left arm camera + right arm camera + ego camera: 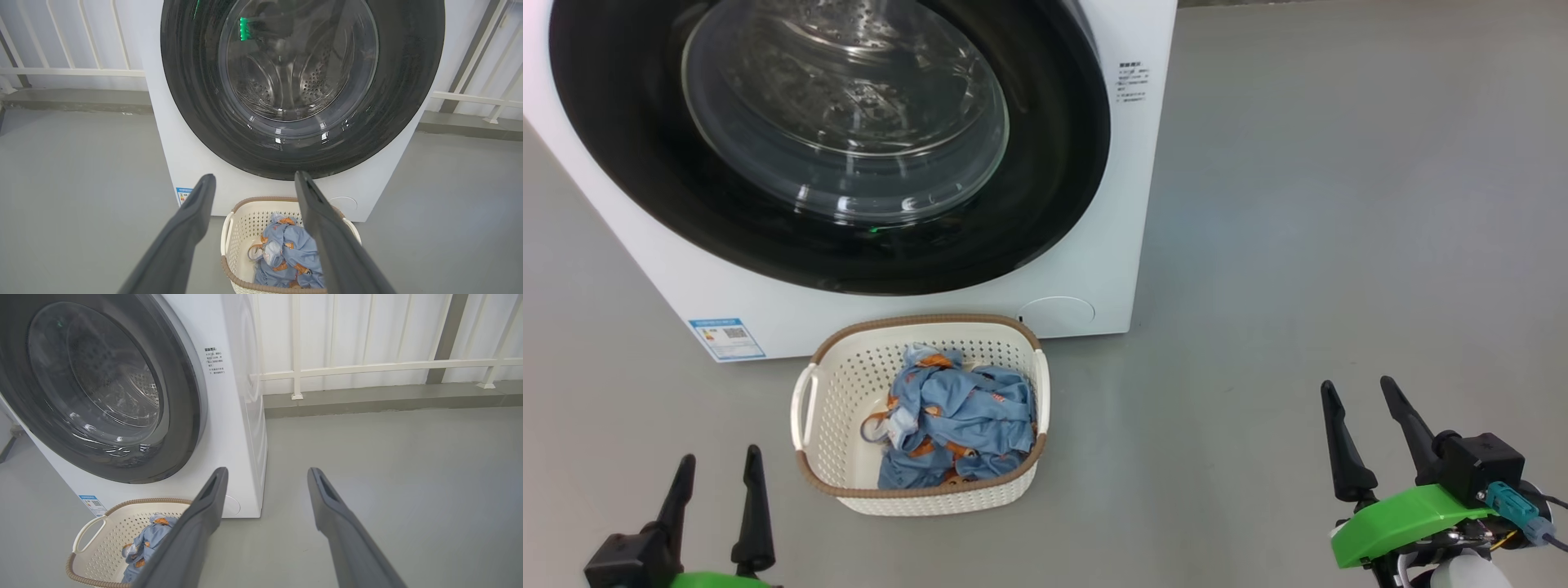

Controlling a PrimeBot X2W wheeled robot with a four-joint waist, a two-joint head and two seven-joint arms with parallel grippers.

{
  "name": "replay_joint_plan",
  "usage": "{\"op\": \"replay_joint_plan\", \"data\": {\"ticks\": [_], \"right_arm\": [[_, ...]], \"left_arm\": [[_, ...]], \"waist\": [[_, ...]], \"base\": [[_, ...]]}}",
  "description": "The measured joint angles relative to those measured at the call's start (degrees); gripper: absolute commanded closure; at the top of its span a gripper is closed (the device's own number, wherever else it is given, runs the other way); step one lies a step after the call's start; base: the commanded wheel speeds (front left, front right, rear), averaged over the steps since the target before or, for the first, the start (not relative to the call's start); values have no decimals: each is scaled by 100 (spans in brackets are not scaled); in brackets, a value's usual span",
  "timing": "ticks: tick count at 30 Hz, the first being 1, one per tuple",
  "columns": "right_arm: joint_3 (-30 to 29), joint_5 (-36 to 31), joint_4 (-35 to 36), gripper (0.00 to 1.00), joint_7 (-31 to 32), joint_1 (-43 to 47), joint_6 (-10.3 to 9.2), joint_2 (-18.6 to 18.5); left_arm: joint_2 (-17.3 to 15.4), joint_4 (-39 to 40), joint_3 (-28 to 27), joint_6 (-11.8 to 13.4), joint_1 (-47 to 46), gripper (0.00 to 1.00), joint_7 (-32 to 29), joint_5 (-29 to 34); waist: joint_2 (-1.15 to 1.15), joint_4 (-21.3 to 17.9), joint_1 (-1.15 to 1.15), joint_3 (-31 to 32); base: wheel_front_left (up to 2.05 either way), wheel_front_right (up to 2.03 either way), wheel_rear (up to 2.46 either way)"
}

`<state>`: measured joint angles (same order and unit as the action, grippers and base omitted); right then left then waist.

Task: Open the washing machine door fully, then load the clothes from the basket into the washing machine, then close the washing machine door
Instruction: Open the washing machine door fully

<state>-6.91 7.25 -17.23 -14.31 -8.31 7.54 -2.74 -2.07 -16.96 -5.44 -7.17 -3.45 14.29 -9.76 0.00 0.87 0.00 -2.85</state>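
Left pincer (720, 457), spread and empty, faces the shut door (833, 122) squarely, up and ahead, so seems nearer than the likewise spread right pincer (1357, 384) off right of the washer (1131, 204), though which side opens is unclear; clothes (964, 416) lie in the basket (923, 320) below.

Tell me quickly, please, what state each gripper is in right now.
Left gripper: open, jaws apart, holding nothing.
Right gripper: open, jaws apart, holding nothing.
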Motion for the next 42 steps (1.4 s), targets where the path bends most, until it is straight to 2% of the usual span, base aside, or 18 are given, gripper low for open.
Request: {"op": "replay_joint_plan", "data": {"ticks": [26, 31, 42], "right_arm": [[12, 4, 16, 0, 0, 1, 0, 3], [12, 156, 23, 0, 0, -9, 0, 3], [-119, 1018, 197, 0, 0, -657, 0, 0]], "left_arm": [[5, 250, 227, -13, -13, 0, 0, -11], [5, 298, 276, -13, 42, 0, 0, -25], [4, 497, 370, -13, 88, 0, 0, -47]], "waist": [[0, 21, 0, 42], [0, 39, 0, 32], [0, 60, 0, -113]], "base": [[3, 3, -5], [0, 0, 0], [0, 0, 0]]}}
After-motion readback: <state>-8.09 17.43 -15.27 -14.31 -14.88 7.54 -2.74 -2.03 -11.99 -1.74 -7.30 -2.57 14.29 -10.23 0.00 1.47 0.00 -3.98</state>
